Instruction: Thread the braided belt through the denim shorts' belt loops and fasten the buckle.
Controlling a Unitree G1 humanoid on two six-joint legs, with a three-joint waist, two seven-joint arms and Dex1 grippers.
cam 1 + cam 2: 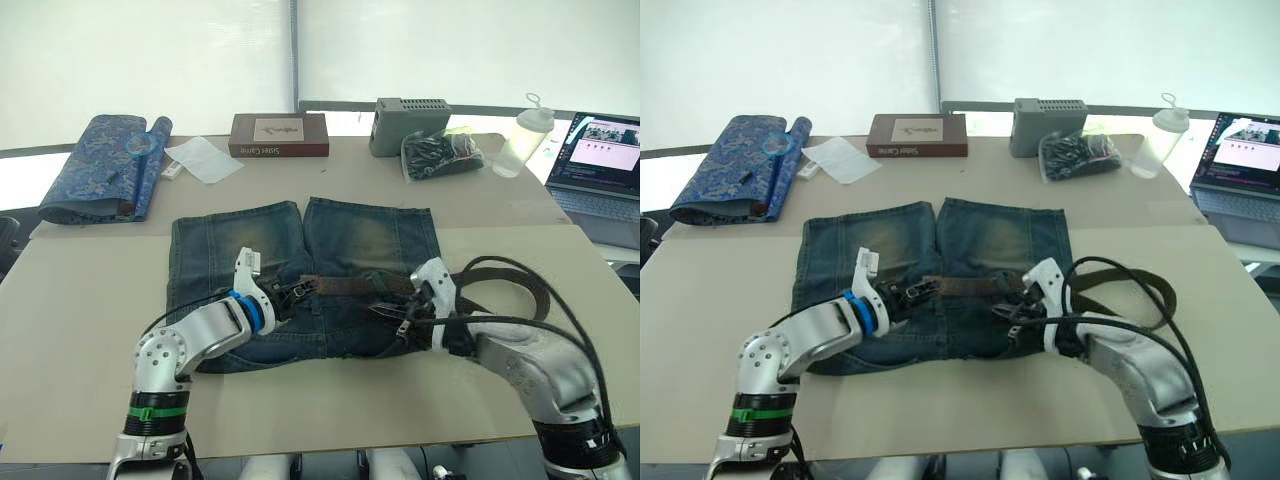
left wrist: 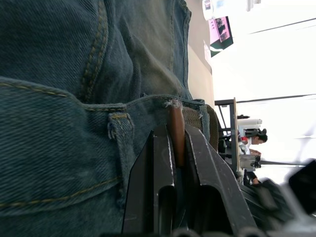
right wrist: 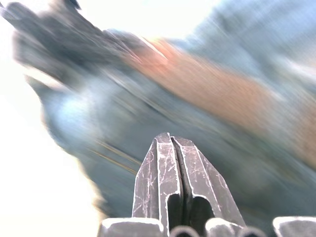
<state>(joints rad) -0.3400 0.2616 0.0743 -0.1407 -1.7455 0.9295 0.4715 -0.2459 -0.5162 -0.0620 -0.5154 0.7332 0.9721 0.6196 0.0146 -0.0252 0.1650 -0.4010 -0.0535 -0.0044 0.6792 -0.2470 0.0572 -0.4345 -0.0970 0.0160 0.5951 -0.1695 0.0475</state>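
Where left pincer (image 2: 173, 148) pinches braided belt (image 1: 345, 284), over denim shorts (image 1: 370, 235)

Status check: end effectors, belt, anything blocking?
Left end effector shut on belt end at waistband. Right end effector shut, empty. Belt lies across shorts. No obstruction seen.

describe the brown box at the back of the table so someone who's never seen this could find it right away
Start at the denim shorts spread mid-table, then look past them to the far edge by the window. There a flat, dark reddish-brown box lies, with a pale label on its lid and light lettering along its near side. It sits between a white sheet and a grey box, the only brown item in that row.
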